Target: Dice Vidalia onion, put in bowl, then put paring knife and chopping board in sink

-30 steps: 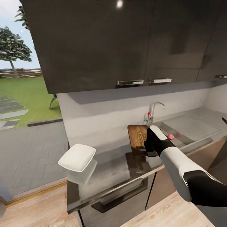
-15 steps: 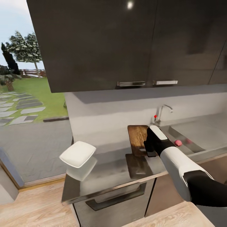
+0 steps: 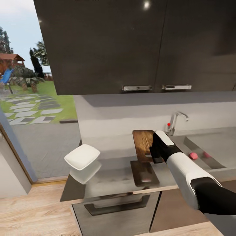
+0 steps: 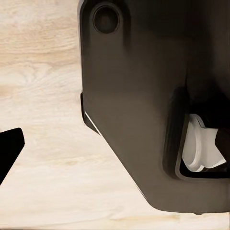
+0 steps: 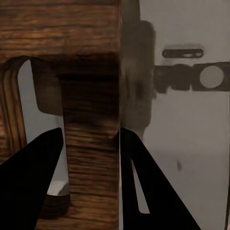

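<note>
My right gripper is shut on the near edge of the brown wooden chopping board, holding it just above the grey countertop, which mirrors it. In the right wrist view the gripper has a dark finger on each side of the board, beside its handle slot. A small pinkish round thing, apparently the Vidalia onion, lies in the sink behind the arm. The white bowl stands at the countertop's left end. One dark fingertip of my left gripper shows over wooden floor. The paring knife is out of view.
A chrome tap with a red dot stands behind the sink. Dark wall cabinets hang low over the countertop. A glass door to the garden is at the left. Dark cabinet fronts stand under the worktop, above a wooden floor.
The camera has moved, so the tap and sink have slid right in the picture and more garden shows. My right gripper keeps the board at the same spot in the view.
</note>
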You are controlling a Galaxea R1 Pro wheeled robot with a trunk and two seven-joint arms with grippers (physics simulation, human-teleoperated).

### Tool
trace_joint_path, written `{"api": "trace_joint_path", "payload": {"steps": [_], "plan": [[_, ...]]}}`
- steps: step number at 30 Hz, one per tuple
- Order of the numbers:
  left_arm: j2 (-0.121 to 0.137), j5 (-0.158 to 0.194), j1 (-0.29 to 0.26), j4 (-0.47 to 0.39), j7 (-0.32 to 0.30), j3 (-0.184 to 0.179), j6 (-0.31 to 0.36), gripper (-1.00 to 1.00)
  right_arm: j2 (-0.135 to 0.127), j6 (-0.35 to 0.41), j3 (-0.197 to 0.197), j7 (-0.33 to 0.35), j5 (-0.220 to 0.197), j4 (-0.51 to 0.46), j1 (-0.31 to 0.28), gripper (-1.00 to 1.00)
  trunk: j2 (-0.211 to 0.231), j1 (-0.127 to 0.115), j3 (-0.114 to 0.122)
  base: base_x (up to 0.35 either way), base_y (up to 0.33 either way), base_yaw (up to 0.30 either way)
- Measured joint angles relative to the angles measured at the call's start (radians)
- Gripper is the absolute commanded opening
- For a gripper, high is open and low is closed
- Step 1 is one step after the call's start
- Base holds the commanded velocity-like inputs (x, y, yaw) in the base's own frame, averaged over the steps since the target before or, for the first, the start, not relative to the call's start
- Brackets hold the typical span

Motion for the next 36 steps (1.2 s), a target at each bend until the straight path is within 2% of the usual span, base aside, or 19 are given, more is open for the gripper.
{"api": "trace_joint_path", "payload": {"steps": [6,25,28,36], "plan": [[0.0,0.0,0.0,0.0,0.001,0.0,0.0,1.0,0.0,0.001,0.0,0.0,0.0,0.0,0.0,-1.0,0.0,0.0,0.0,0.0,-0.312,0.208],[0.002,0.001,0.0,0.0,0.0,0.0,0.0,1.0,0.0,0.059,0.003,0.004,0.0,0.0,0.0,-1.0,0.0,0.0,0.0,0.0,-0.295,0.006],[-0.015,0.001,-0.001,-0.005,-0.002,0.0,0.017,1.0,-0.018,0.076,-0.01,-0.011,-0.006,-0.018,-0.018,-1.0,0.0,-0.001,0.0,0.0,0.0,0.0],[-0.002,0.001,-0.001,-0.006,-0.001,-0.003,-0.01,1.0,-0.062,0.101,0.007,-0.008,-0.013,-0.059,-0.013,-1.0,0.0,0.0,0.0,0.0,0.0,0.0]]}}
